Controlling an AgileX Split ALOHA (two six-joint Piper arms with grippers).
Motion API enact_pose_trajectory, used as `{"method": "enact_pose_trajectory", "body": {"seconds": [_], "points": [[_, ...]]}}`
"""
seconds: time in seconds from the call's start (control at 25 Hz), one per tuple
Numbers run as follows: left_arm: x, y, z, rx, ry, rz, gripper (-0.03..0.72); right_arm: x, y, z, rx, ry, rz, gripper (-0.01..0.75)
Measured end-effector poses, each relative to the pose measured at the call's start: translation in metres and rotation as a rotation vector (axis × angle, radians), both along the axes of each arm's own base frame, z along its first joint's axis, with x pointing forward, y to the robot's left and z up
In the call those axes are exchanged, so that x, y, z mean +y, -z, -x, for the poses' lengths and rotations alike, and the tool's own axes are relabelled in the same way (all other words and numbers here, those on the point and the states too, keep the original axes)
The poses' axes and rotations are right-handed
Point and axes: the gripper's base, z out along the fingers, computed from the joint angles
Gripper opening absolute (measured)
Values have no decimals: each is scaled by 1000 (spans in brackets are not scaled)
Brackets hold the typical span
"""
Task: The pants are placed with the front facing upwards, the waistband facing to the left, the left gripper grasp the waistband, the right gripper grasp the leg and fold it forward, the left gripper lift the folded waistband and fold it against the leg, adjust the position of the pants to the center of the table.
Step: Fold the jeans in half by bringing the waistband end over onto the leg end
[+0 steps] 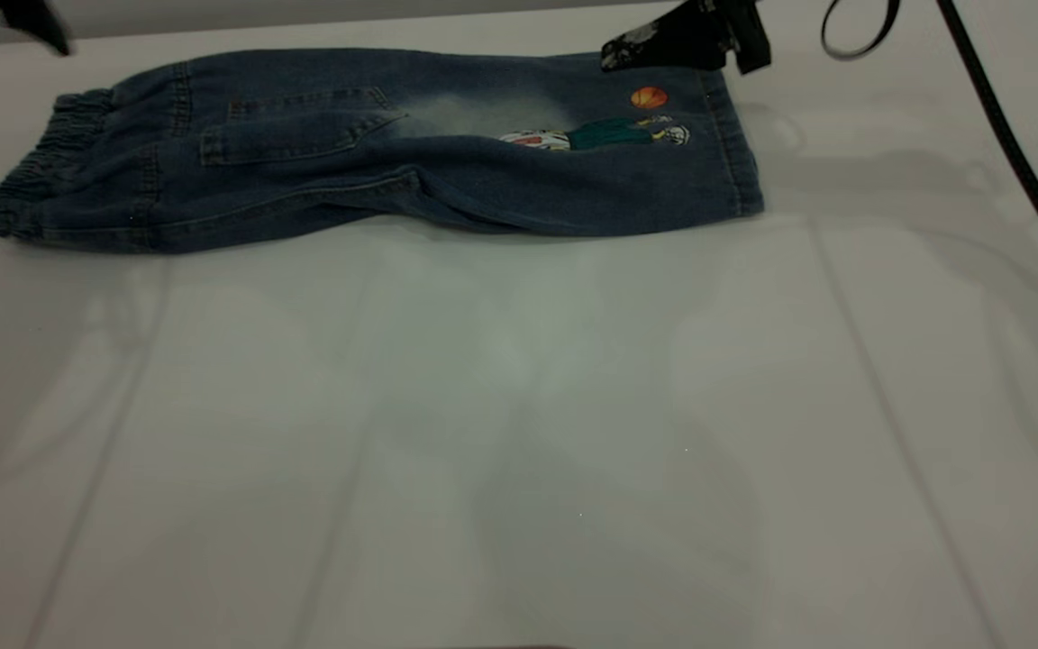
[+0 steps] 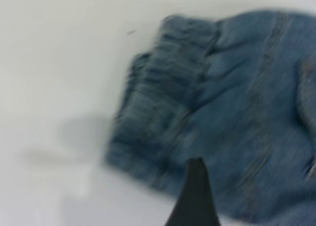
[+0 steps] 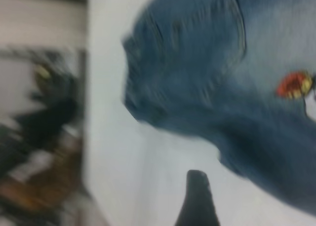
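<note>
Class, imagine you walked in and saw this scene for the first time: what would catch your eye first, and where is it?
The blue denim pants lie flat across the far part of the white table, waistband at the exterior view's left. A colourful printed figure with an orange ball marks the leg near the hem. The right gripper hovers at that far hem.

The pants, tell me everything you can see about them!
The pants are small, blue denim, already folded lengthwise so one leg lies over the other. They lie flat near the far edge of the white table. The crinkly elastic waistband points left, the stitched leg hem right. A slanted pocket shows near the waist, then a pale faded patch and colourful cartoon patches with an orange ball. Nothing grips them.
</note>
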Motion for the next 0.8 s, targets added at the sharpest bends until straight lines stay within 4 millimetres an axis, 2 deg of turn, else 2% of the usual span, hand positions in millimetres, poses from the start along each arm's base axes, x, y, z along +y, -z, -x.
{"method": "enact_pose_trajectory", "body": {"seconds": [0.08,0.2,0.36,0.48,0.64,0.8], "points": [[4,-12,13,90,19,-75,517,9,-12,7,-34,-69,105,462],[16,-17,28,218,20,-157,507,23,-21,19,-56,-166,274,462],[32,-13,42,379,57,-233,506,45,-20,36,-55,-281,429,462],[36,-11,45,421,111,-250,505,61,-17,46,-54,-350,483,462],[50,-10,47,410,101,-161,503,74,-16,56,-43,-416,498,462],[81,-11,52,363,28,-13,502,75,-16,58,-34,-430,495,462]]}}
